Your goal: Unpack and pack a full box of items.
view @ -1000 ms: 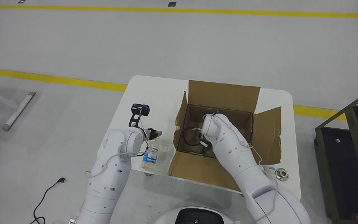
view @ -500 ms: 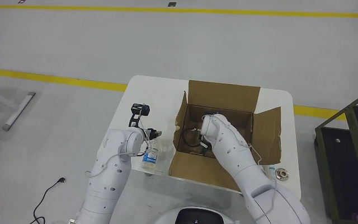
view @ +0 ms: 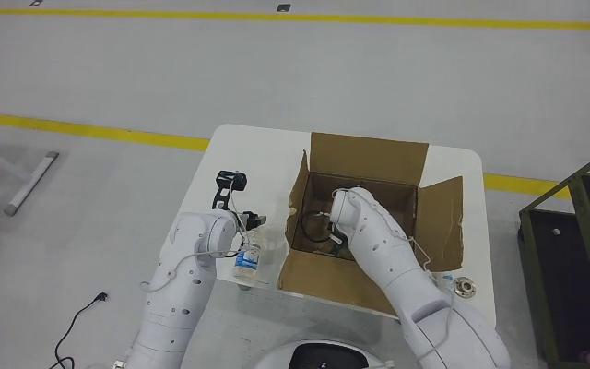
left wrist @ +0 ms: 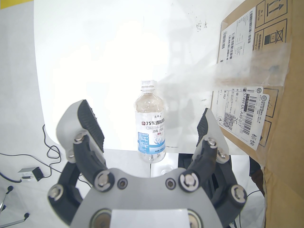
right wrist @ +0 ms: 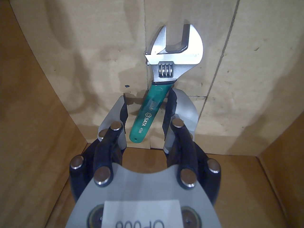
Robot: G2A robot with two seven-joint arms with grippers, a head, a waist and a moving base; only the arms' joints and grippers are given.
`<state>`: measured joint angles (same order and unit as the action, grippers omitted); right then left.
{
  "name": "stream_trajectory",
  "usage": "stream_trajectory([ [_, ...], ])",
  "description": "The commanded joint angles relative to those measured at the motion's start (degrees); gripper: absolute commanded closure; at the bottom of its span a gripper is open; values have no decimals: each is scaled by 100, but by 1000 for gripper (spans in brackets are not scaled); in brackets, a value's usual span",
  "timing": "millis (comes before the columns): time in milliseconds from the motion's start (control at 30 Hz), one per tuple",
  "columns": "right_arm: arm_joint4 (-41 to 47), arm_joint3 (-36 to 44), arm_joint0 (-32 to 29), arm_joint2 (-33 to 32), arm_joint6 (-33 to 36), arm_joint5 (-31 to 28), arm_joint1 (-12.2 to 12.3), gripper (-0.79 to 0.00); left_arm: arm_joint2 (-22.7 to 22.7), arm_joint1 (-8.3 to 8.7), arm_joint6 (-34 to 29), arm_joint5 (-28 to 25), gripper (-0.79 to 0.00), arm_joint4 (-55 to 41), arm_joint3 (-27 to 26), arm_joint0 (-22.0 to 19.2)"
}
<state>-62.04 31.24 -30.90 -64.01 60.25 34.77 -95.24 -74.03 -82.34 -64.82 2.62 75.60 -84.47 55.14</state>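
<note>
An open cardboard box (view: 369, 157) stands on the white table (view: 249, 148). On the box floor (right wrist: 237, 72) lies an adjustable wrench (right wrist: 171, 65) with a green handle. My right gripper (right wrist: 148, 97) is down inside the box, open, its fingers on either side of the handle with a gap on one side. A clear bottle (left wrist: 150, 129) with a white and blue label lies on its side at the table's front edge, left of the box (left wrist: 273, 72). My left gripper (left wrist: 144, 109) hovers open just behind the bottle (view: 246, 260), not touching it.
The black clamp-like object (view: 230, 180) left of the box is part of my left arm. A small round roll (view: 466, 288) sits near the front right corner. A green rack (view: 553, 249) stands right of the table. The bottle is close to the table's edge.
The right arm has shifted very slightly inside the box. The left arm and the bottle have not moved.
</note>
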Motion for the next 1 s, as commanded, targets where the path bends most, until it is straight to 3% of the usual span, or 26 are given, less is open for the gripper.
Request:
stream_trajectory([
  [0,1,-32,17,8,-18,8,-5,-256,0,0,0,0,-785,0,0,0],
  [267,-14,-90,59,40,-85,56,-25,0,0,0,0,0,-785,0,0,0],
  [967,-284,617,-158,-46,26,-101,109,0,0,0,0,0,-785,0,0,0],
])
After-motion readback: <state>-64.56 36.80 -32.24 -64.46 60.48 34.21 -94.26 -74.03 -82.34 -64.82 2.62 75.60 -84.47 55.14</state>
